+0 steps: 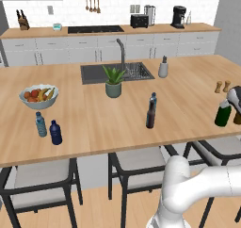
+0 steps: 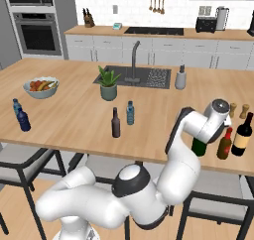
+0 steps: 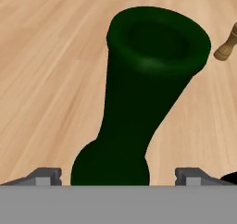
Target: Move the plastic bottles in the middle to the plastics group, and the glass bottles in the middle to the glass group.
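Note:
The tall dark green wine bottle (image 1: pixel 222 114) stands at the counter's right end, just left of the amber-brown glass bottle (image 2: pixel 224 144). My gripper (image 1: pixel 228 103) is over its neck. In the hand view the green bottle (image 3: pixel 148 79) sits between my gripper's (image 3: pixel 116 176) fingertips, which stand wide apart and clear of it: open. In the middle of the counter stand the slim dark brown bottle (image 1: pixel 150 115) and, just behind it, the small pale-blue bottle (image 1: pixel 153 100). At the left end are the plastics group's pale-blue bottle (image 1: pixel 41 124) and navy bottle (image 1: pixel 55 132).
A dark labelled wine bottle (image 2: pixel 242 134) stands right of the amber one, with two wooden shakers (image 1: pixel 222 86) behind. A fruit bowl (image 1: pixel 38 96), a potted plant (image 1: pixel 113 82), a sink (image 1: pixel 94 74) and a soap dispenser (image 1: pixel 163 68) are farther back. Chairs line the near edge.

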Available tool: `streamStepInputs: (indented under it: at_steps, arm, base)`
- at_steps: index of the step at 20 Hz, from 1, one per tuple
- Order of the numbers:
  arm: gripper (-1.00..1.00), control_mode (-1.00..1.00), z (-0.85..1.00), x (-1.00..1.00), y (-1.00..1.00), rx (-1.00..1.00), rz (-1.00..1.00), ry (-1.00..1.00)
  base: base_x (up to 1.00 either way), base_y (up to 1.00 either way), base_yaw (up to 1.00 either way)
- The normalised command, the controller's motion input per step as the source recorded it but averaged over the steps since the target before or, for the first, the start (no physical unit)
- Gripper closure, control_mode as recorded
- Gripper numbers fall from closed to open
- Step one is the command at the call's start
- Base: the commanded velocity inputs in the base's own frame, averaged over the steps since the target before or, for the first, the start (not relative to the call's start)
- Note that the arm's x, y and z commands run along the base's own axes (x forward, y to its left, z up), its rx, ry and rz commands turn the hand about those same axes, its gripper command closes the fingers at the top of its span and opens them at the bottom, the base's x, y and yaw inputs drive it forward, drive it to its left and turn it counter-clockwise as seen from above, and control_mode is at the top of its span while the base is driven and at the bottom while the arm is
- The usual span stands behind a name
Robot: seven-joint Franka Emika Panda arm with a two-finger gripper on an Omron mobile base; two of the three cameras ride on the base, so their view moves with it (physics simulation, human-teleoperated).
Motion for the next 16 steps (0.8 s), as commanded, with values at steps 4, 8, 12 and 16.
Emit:
streamStepInputs:
  at_steps: [4,8,12,16]
  arm:
    - [-1.00,-1.00,0.60,-0.19,0.10,0.00,0.00,-0.02]
    - [-1.00,-1.00,0.86,-0.22,0.15,0.00,0.00,-0.08]
    - [-1.00,-1.00,0.96,-0.22,0.23,0.00,0.00,-0.08]
    - [-1.00,-1.00,0.71,-0.37,0.42,-0.02,0.00,-0.06]
  base:
    - [0.00,0.00,0.00]
    - [0.00,0.00,0.00]
    - [0.00,0.00,0.00]
    - [0.00,0.00,0.00]
